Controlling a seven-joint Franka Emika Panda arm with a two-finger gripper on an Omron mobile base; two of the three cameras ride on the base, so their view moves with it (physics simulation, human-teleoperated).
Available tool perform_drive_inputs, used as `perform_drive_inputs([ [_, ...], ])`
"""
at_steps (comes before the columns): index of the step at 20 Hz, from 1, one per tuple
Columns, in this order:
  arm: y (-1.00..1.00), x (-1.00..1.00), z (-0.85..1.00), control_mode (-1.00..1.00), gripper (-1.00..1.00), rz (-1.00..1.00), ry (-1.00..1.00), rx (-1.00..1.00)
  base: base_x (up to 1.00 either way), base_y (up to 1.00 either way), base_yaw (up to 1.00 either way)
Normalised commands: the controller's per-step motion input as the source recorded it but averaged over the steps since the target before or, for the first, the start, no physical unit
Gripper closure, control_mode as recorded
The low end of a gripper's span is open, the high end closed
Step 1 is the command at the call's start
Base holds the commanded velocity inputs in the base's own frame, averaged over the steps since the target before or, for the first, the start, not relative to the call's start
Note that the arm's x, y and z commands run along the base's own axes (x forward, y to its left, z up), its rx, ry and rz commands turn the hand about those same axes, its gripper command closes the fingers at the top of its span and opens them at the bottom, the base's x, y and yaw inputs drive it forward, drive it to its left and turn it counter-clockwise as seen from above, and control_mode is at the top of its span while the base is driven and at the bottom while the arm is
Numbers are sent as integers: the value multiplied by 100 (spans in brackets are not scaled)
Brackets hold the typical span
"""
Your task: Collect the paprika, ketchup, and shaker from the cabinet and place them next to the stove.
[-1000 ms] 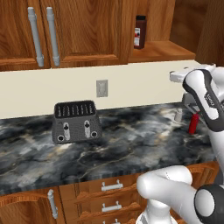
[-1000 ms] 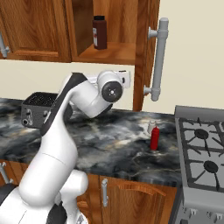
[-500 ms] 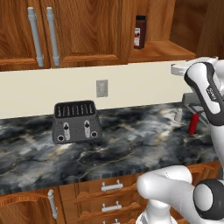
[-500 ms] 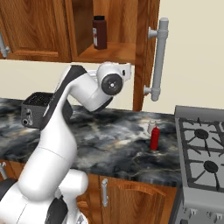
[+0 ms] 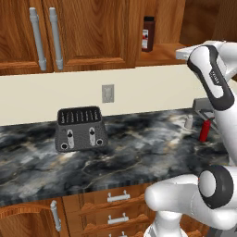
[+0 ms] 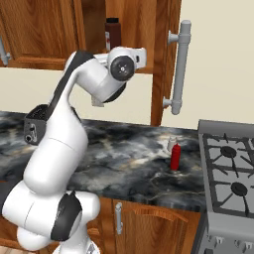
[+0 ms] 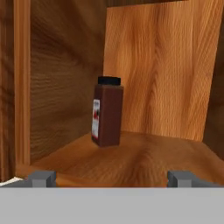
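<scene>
Ketchup point(image 6: 175, 157) and shaker point(image 6: 171, 145) stand beside stove point(image 6: 229, 173).

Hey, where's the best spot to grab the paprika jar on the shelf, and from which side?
Probably the brown body of the paprika, below its black cap, approached level through the cabinet's open front. It stands upright and alone, with the side wall close on one side, so the open hand should straddle its width head-on rather than from above.

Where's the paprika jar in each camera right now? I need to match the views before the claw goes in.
Left base view: paprika at top, right of centre, on the cabinet shelf.
Right base view: paprika at top, left of centre, above the arm.
Hand view: paprika centre, upright on the shelf.
Shared landmark: the cabinet's wooden shelf board.
</scene>
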Motion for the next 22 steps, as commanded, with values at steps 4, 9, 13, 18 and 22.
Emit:
perform_drive_inputs([
  [4, 0, 34, 43, -100, -100, 0, 4, 0, 0, 0, 0],
  [9, 0, 47, 23, -100, -100, 4, 4, 0, 0, 0, 0],
  [13, 1, 56, 0, -100, -100, 1, 7, 0, 0, 0, 0],
  [18, 0, 45, 1, -100, -100, 10, 1, 0, 0, 0, 0],
  [22, 1, 35, 1, -100, -100, 17, 0, 0, 0, 0, 0],
])
